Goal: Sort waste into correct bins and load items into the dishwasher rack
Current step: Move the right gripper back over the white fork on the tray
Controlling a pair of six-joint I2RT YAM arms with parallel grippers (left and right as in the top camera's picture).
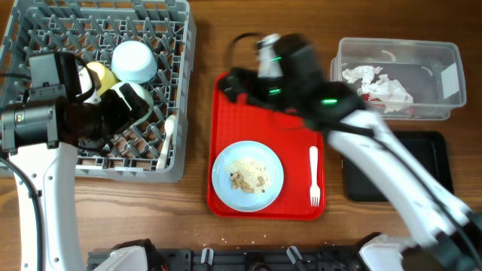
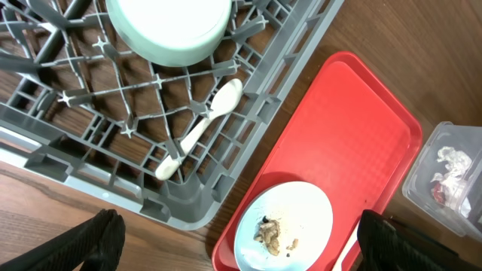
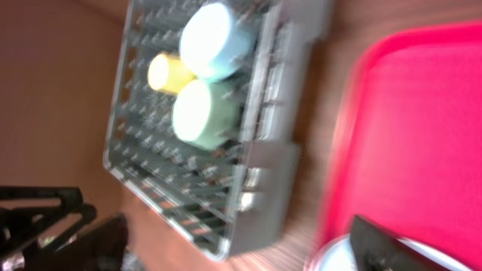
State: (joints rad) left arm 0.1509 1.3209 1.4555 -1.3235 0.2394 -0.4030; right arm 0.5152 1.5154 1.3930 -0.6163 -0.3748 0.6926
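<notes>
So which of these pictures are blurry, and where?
Right wrist view: everything is streaked, even the dishwasher rack and red tray. Overhead view: only the right arm is smeared; the pale blue plate is sharp. Left wrist view: sharp throughout, the white spoon crisp.

A brown wooden table point(image 1: 203, 45) fills the overhead frame; four things sit directly on it. A large grey dishwasher rack point(image 1: 128, 172) takes the upper left; a flat red serving tray point(image 1: 297, 150) lies in the centre, just beside the rack; a clear plastic tub point(image 1: 395, 44) stands at the upper right; a shallow black tray point(image 1: 433, 154) lies below the tub at the right, near the red tray's right edge.
</notes>
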